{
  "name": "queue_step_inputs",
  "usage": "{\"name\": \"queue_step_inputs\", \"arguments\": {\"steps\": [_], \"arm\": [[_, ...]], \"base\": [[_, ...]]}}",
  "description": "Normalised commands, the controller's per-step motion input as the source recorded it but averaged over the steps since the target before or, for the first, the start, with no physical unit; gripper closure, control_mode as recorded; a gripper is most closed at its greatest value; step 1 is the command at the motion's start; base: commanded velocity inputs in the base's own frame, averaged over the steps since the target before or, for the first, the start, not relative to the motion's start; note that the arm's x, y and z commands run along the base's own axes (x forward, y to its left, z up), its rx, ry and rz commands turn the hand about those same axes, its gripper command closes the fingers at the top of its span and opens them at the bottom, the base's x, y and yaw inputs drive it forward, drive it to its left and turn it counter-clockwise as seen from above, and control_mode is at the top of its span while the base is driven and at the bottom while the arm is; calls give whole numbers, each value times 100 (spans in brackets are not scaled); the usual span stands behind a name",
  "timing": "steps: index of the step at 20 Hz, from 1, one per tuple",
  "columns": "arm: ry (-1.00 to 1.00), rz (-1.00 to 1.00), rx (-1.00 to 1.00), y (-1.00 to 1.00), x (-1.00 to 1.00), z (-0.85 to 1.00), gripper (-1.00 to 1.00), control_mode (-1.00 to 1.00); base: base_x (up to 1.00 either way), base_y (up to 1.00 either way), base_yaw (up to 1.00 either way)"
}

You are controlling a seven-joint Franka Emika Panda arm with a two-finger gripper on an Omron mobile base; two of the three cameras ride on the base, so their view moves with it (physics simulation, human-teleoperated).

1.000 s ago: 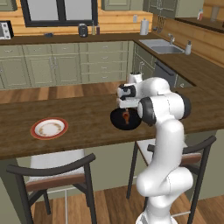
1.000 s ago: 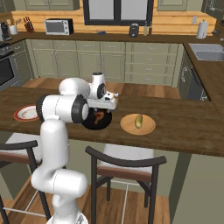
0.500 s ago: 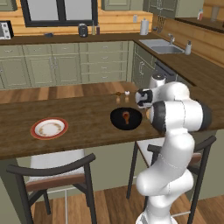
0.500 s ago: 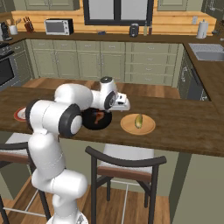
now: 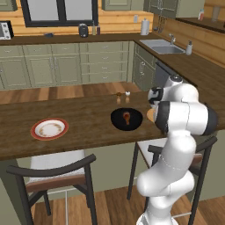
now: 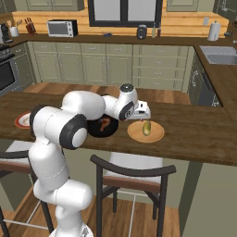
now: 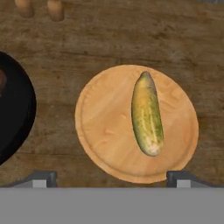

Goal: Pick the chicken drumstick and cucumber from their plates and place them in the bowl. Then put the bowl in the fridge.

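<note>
Cucumber [image 7: 147, 114] lies on its plate [image 7: 105, 140], seemingly below the wide-apart pincer [image 7: 111, 177].

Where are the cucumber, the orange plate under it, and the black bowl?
cucumber [image 7: 147, 114], hand view, middle of its body.
orange plate [image 7: 105, 131], hand view, bare surface left of the cucumber.
black bowl [image 5: 117, 120], left base view, inner wall.

My arm [image 6: 69, 125] is folded over at the elbow, forearm reaching level toward my right. My tool [image 7: 111, 177] points straight down with its jaws spread wide, nothing between them. Wrist roll is hard to judge from behind, apparently square.
</note>
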Motion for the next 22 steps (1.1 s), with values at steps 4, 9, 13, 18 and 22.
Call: {"name": "queue_step_inputs", "arguments": {"steps": [4, 9, 13, 18, 22], "arm": [[21, 0, 0, -37, 43, -4, -100, -100], [11, -1, 0, -29, 15, -19, -100, -100], [19, 0, 0, 0, 16, -8, -100, -100], [15, 0, 0, -2, 18, -33, -100, -100], [1, 0, 0, -16, 4, -40, -100, -100]], "base": [[0, 0, 0], [0, 0, 0], [0, 0, 0], [0, 0, 0], [0, 0, 0]]}}
